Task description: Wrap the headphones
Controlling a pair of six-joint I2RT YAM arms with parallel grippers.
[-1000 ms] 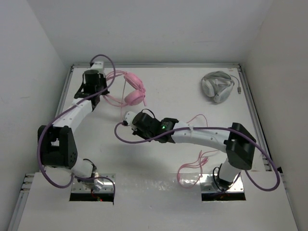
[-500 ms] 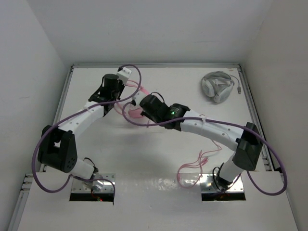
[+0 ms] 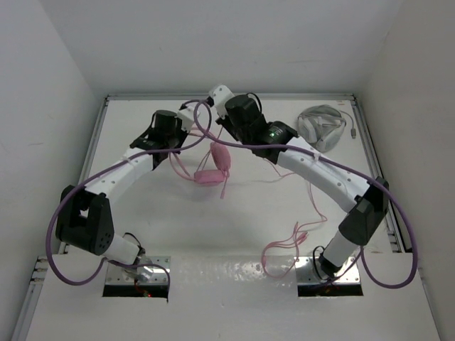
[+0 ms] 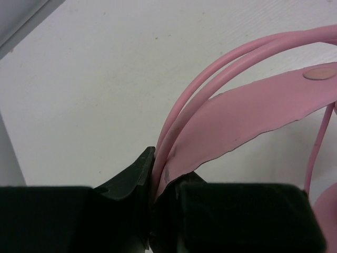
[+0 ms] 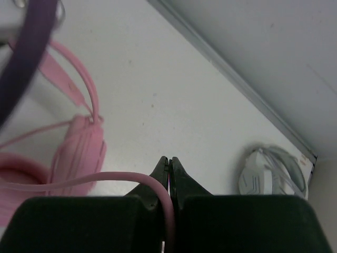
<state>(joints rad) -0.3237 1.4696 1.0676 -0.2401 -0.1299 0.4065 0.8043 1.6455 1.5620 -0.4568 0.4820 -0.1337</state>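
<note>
White table [image 3: 234,220], white walls, and from above the pink headphones [image 3: 217,160] appear to hang mid-table towards the far edge, headband uppermost. Their cable [image 3: 298,229] trails in loose loops near the base of the right arm [image 3: 320,177]; I'd say that slack could snag on the arm during wrapping. Grey-white headphones [image 3: 321,126] sit far right, close enough for that arm to clip. No box, tray or bin anywhere.

Left wrist view: the left hand [image 4: 158,163] is pressed tight on the thin headband [image 4: 253,108]. It's a slim hold, and one tug could make the set twist or slip out.

Right wrist view: the right hand [image 5: 169,161] is pinching the cable, fingers together. Pull too hard and it likely strains at the earcup [image 5: 79,153].
</note>
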